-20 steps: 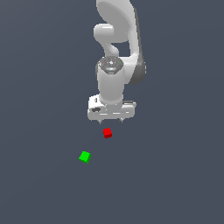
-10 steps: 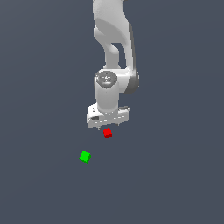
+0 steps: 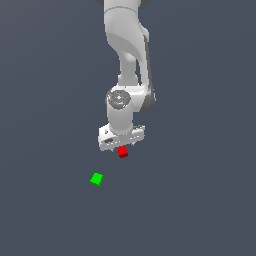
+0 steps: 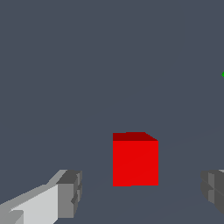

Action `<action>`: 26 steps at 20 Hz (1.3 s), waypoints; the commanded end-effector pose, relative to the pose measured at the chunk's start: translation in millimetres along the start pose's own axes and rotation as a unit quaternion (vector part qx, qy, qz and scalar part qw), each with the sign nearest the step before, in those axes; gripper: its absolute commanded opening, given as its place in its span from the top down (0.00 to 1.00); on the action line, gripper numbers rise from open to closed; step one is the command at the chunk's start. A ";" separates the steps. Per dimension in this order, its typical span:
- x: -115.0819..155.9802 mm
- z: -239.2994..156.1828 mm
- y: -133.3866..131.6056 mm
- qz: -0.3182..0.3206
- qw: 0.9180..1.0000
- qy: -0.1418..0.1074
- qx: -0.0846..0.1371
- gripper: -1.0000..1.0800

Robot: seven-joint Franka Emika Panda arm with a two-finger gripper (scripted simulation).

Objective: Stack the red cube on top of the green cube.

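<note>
The red cube (image 3: 123, 152) rests on the dark grey floor, just under the white gripper (image 3: 121, 146) in the exterior view. In the wrist view the red cube (image 4: 135, 159) sits between the two grey fingertips (image 4: 69, 194), with clear gaps on both sides, so the gripper (image 4: 142, 192) is open and touches nothing. The green cube (image 3: 97, 179) lies apart on the floor, toward the exterior view's left and nearer the camera than the red one. Only a sliver of the green cube (image 4: 222, 75) shows at the wrist view's edge.
The white arm (image 3: 127, 60) rises from the gripper to the top of the exterior view. A plain dark grey floor (image 3: 200, 200) surrounds both cubes.
The gripper has come down toward the red cube, and the arm has swung so its upper links lean more over the hand. Both cubes have stayed in place.
</note>
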State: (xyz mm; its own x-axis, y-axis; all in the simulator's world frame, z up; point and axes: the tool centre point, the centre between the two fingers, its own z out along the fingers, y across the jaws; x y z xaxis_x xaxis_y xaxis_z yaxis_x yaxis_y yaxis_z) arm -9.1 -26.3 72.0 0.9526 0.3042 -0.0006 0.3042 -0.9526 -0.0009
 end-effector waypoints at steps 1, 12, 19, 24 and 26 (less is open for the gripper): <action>0.0 0.0 0.0 0.000 1.000 0.000 0.000 0.04; -0.5 37.9 0.2 -0.003 1.000 0.000 0.000 0.04; 0.6 52.2 1.1 -0.004 1.000 0.000 0.000 0.04; 0.6 52.2 1.1 -0.004 1.000 0.000 0.000 1.00; 0.6 52.2 1.1 -0.004 1.000 0.000 0.000 1.00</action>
State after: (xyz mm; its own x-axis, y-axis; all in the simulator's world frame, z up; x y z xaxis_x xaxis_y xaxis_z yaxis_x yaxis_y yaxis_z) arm -8.3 -27.4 20.2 0.9504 0.3109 -0.0002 0.3109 -0.9504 0.0000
